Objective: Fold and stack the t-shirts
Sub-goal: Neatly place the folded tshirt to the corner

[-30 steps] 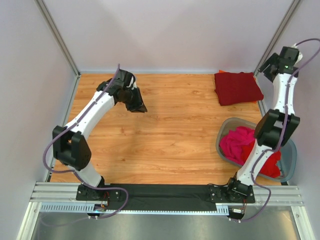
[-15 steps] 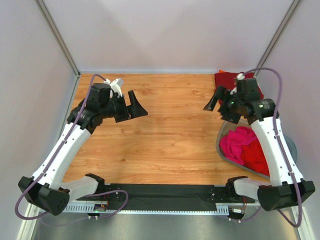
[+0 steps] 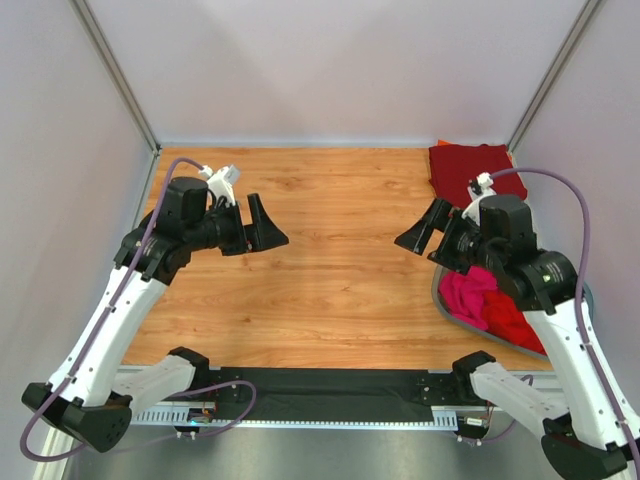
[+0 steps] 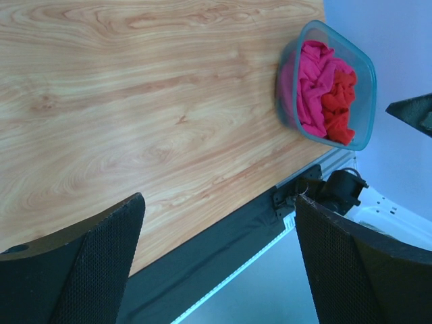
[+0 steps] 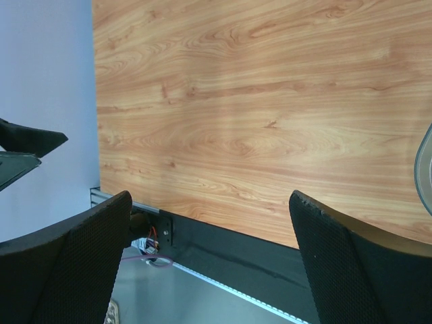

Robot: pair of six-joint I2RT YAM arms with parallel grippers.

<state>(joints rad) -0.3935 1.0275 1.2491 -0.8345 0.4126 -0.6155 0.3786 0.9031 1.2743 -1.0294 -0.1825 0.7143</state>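
- both sets of fingers are released and holding nothing: the left fingers [image 3: 262, 222] and the right fingers [image 3: 422, 232] hang spread wide above the bare middle of the worktop [image 3: 340, 275], facing each other and well apart.
- one maroon t-shirt [image 3: 470, 172] lies folded flat at the far right corner of the worktop, so i judge the step in hand to be fetching the next shirt.
- the unfolded ones sit crumpled in the tub [image 4: 289, 64] at the near right: the magenta-pink t-shirt [image 4: 310, 77] fills the side toward the worktop's middle, and the red t-shirt [image 4: 341, 101] is bunched against it on the outer side.
- the right fingers are the nearer pair, just beside the tub's inner edge but pointing away from it; the left fingers are well apart from it, across the worktop.
- to do this well, i'd turn the right wrist back over the tub, come down on a raised ridge of the magenta cloth, pinch only that layer, and lift straight up.
- the risk i see is dragging the red shirt along or catching the tub rim.
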